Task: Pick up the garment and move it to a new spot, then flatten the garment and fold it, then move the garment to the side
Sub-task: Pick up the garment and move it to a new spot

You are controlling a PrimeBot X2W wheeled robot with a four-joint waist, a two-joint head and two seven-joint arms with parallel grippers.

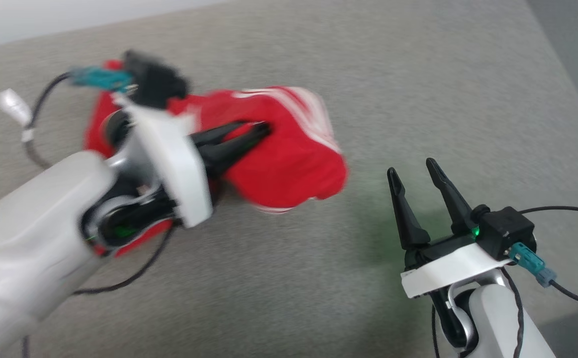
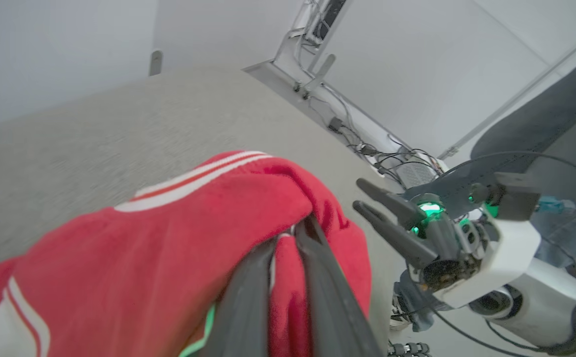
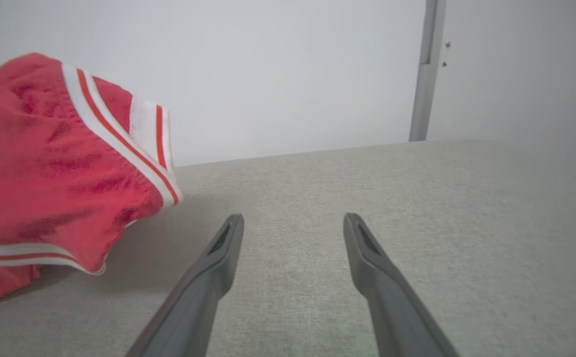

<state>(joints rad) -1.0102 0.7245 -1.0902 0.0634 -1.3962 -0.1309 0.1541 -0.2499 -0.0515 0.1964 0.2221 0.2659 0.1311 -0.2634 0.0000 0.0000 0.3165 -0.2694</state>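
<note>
The garment [image 1: 289, 159], a red jersey shirt with white-and-red striped trim, hangs bunched over the grey table, blurred in the head view. My left gripper [image 1: 261, 130] is shut on a fold of the garment [image 2: 134, 248], and in the left wrist view red cloth shows pinched between its dark fingers [image 2: 313, 267]. To the right of the bundle my right gripper [image 1: 413, 169] stands open with nothing between its fingers [image 3: 218, 258]. The garment [image 3: 50, 163] lies lifted at the left of the right wrist view, apart from that gripper [image 3: 293, 218].
A grey cloth-covered table [image 1: 418, 79] spreads under everything, with its far edge against a pale wall [image 3: 268, 64]. Cables and a floor device [image 2: 407, 168] lie beyond the table's edge in the left wrist view. Black cables trail from both wrists.
</note>
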